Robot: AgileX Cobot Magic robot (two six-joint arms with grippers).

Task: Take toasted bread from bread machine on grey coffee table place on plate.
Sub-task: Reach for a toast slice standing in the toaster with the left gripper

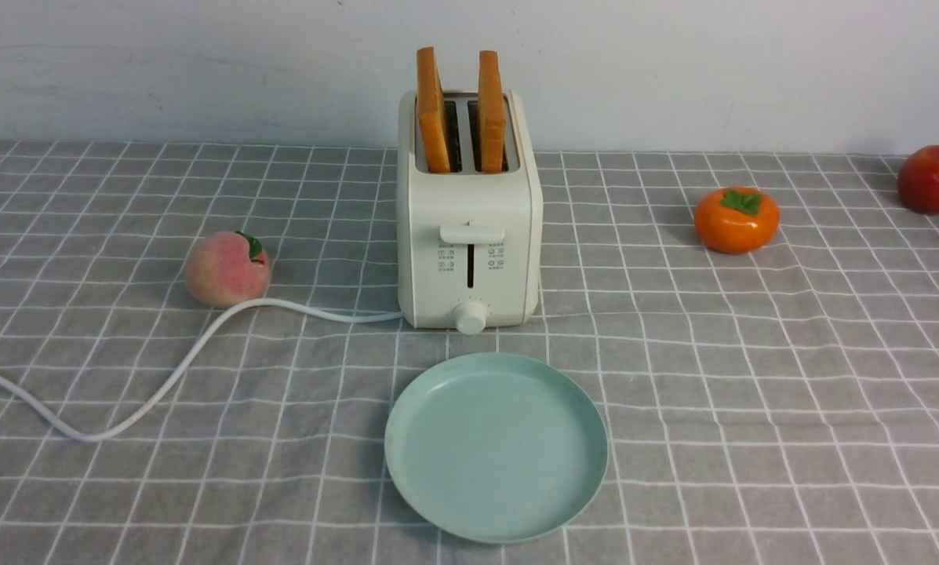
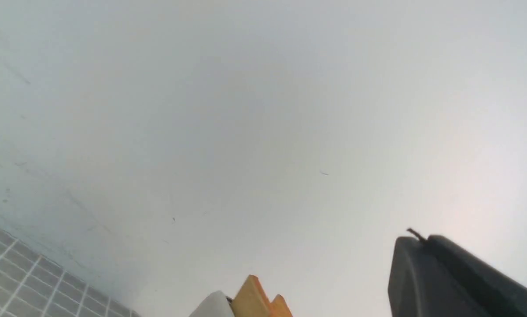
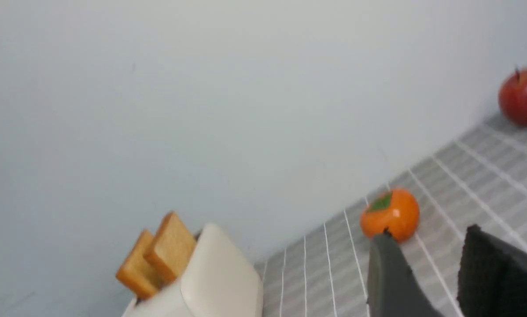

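My left fingers (image 2: 439, 277) are pressed closed, both of them in sight and nothing seen in their hold. They point toward the wall (image 2: 245, 110), and the tops of the toasted bread (image 2: 256, 299) show ahead of them, well apart. My right fingers (image 3: 391, 281) stand parted, gripping nothing, above the worktop (image 3: 488, 176). An orange fruit (image 3: 391, 213) sits just beyond their tips and a red apple (image 3: 523, 97) farther off. Both slices stand upright in the slots of the bread machine (image 1: 469, 212), clear of all my fingers. The plate (image 1: 496, 447) lies flat just on my side of it.
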